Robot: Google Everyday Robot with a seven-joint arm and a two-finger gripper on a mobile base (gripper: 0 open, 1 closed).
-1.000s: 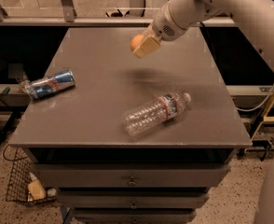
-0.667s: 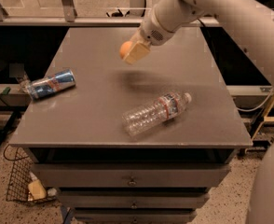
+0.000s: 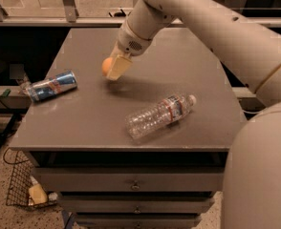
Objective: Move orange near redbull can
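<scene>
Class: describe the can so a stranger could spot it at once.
On the grey table, look along the picture's left edge, away from the gripper holding the orange. The redbull can lies on its side, blue and silver metal, unlike the clear plastic bottle.

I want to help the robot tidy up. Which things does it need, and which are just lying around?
Needed: orange, held in the gripper above the table; redbull can, lying at the left edge.
Just lying about: water bottle, on its side near the front; wire basket on the floor.
</scene>
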